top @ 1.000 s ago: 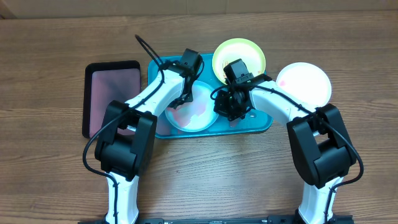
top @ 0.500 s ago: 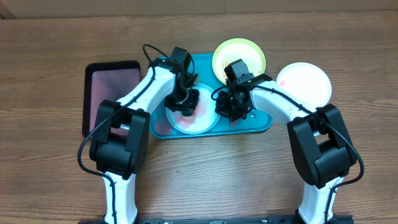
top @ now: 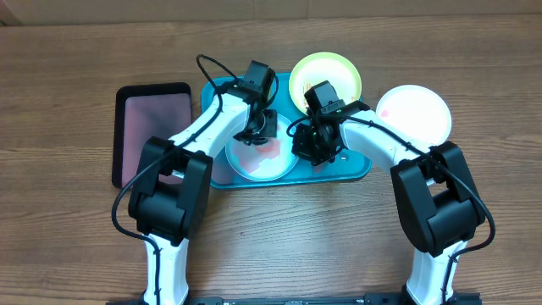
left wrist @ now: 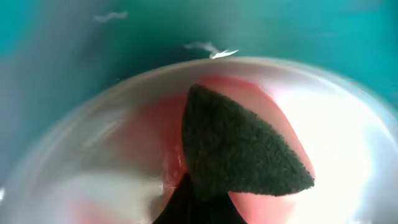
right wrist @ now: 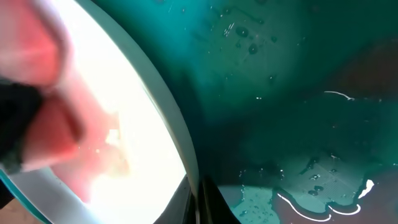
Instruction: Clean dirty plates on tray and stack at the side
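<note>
The pale aqua plate lies in the turquoise tray with reddish smears on it. My left gripper is shut on a dark sponge, which presses on the red smear at the plate's far side. My right gripper is shut on the plate's right rim, low over the wet tray floor. The yellow-green plate sits at the tray's far right corner. The white plate lies on the table to the right of the tray.
A black tray with a pinkish inside lies left of the turquoise tray. Water drops and puddles lie on the tray floor by my right gripper. Bare wooden table spreads in front of the tray.
My left gripper slid the sponge toward the plate's near side, then back toward the far side. The right gripper has stayed on the rim.
</note>
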Tool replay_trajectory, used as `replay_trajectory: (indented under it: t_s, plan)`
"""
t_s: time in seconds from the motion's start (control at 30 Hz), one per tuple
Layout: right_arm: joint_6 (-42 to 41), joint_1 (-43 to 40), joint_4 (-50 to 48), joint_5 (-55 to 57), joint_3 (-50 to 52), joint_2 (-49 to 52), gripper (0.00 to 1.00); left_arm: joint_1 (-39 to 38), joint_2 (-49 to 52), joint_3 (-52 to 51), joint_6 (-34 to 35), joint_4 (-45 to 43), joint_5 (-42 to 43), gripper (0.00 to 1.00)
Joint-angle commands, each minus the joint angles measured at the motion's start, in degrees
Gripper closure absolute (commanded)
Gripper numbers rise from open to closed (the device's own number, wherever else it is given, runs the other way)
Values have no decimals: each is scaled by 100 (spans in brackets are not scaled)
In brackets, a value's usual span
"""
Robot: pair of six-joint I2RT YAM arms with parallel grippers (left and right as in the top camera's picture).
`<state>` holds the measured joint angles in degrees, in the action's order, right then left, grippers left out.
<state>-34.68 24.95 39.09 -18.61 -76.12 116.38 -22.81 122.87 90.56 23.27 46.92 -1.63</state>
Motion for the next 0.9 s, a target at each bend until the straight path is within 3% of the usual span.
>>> replay_trajectory:
  t_s: [0.0, 0.3, 0.53, 0.87]
  plan:
    - [50, 9, 48, 50, -35, 13, 96, 129, 96, 317, 616, 619, -1792, 95]
    - [382, 9, 48, 114, -37, 13, 96, 149, 96, 1777, 409, 2317, -1152, 96]
    - [1095, 4, 533, 227, -155, -284, 96, 251, 98, 1926, 225, 2396, -750, 96]
    - [1069, 11, 1296, 1895, -166, -1567, 96, 306, 101, 1639, 249, 2188, -778, 96]
